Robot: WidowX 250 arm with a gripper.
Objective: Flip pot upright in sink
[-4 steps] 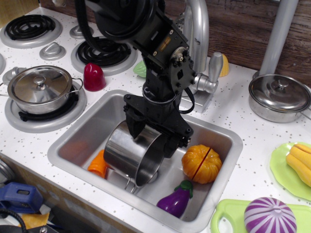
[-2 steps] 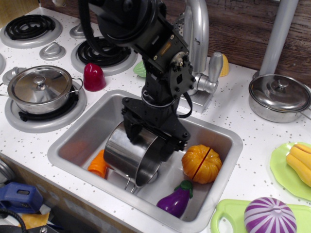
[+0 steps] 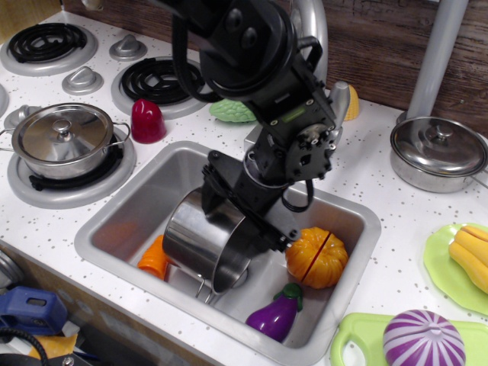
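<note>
The small shiny steel pot (image 3: 197, 236) lies tilted on its side in the silver sink (image 3: 126, 221), its open mouth facing front right and a wire handle showing beneath it. My black gripper (image 3: 238, 213) reaches down into the sink right over the pot. Its fingers (image 3: 210, 192) are spread apart along the pot's upper wall and far rim. They look open rather than clamped. The arm hides the pot's far side.
In the sink lie an orange pumpkin (image 3: 315, 256), a purple eggplant (image 3: 276, 313) and an orange piece (image 3: 155, 258) under the pot. The faucet (image 3: 309, 30) stands behind. Lidded pots sit left (image 3: 62, 139) and right (image 3: 437, 151). A red piece (image 3: 147, 120) sits near the rim.
The arm and wrist have swung to the right and turned over the pot. The pot has stayed where it was, tilted on its side.
</note>
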